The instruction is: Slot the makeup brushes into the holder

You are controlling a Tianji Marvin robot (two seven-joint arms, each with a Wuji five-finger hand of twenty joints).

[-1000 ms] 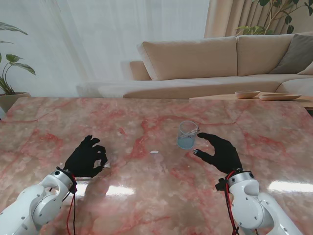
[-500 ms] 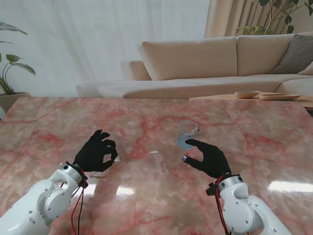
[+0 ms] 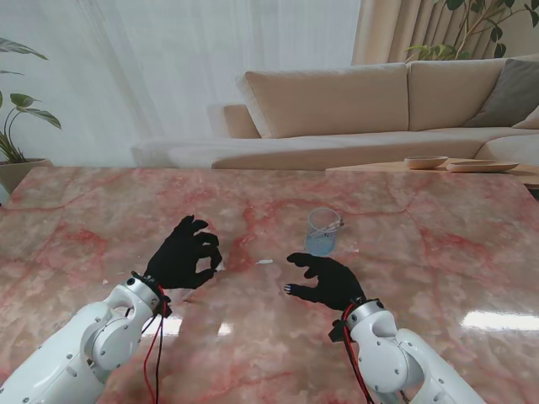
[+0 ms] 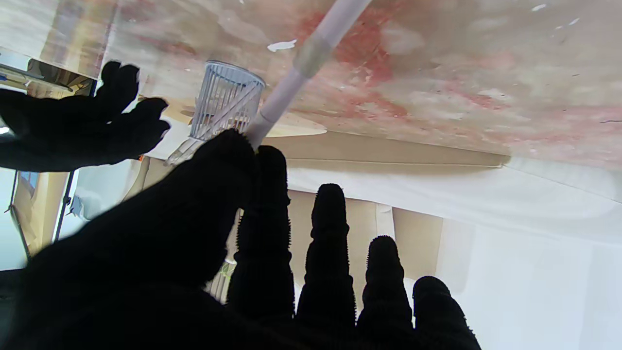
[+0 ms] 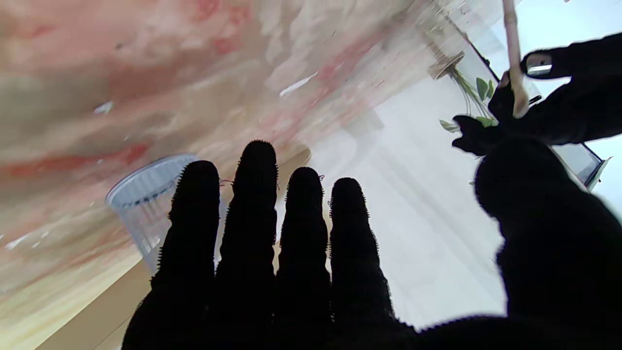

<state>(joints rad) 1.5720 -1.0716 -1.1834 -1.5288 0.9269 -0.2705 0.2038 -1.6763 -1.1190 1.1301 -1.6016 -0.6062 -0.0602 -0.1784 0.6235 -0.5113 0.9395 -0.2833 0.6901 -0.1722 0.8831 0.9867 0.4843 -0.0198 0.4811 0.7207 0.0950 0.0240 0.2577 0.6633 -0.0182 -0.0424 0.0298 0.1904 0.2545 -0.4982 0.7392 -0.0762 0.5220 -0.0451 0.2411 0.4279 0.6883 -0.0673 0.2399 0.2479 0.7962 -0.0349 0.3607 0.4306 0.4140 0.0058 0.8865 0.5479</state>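
Brush [image 4: 311,53] pale pink handle, pinched between thumb and index finger of left hand [image 3: 184,255], visible clearly only in the wrist views; from the stand it shows as a small pale bit at the fingertips. Handle runs away from the fingertips [image 4: 228,146] over the marble table [image 3: 101,210]. Other three fingers are loosely curled, holding nothing.

Holder [image 3: 322,232] is a clear ribbed cup, upright on the table, right of centre, farther from me than the right hand [image 3: 324,280]. A pale thin stick-like item visible inside it. Right hand is spread, fingers apart, holding nothing, just short of the holder and not touching it.

Risks: pinch sits at one end of the brush, so the long free end can swing or slip out in transit. Cup looks light and is unsteadied, so a brush tip hitting the rim could tip or push it. Right hand lies between left hand and holder, so a collision is possible.

Versus a second ago: left hand has lifted and moved forward and inward toward the centre. Right hand has pulled back from beside the holder, toward me and leftward. Holder has not shifted.
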